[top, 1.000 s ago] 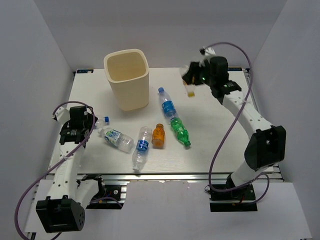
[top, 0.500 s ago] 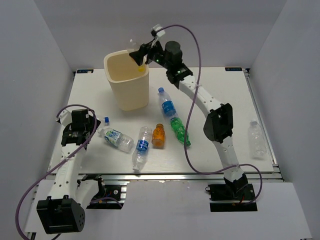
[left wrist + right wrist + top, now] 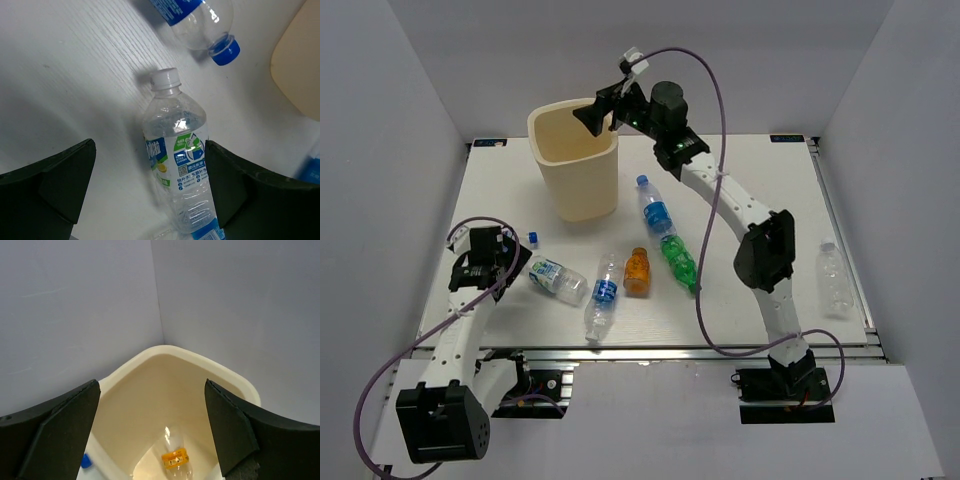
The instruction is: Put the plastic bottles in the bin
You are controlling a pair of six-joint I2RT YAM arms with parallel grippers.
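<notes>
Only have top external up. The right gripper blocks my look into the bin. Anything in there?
Observer: Yes. Right wrist shows one bottle with an orange-yellow label lying at the bottom of the bin.
Operator: Right gripper holding anything?
Observer: No. The right gripper is open above the bin mouth, with nothing between its fingers.
Operator: What is the left lined up on?
Observer: Left wrist shows the left gripper open, one finger on each side of a clear bottle with a white cap. It lies flat on the table, cap pointing away from the camera.
</notes>
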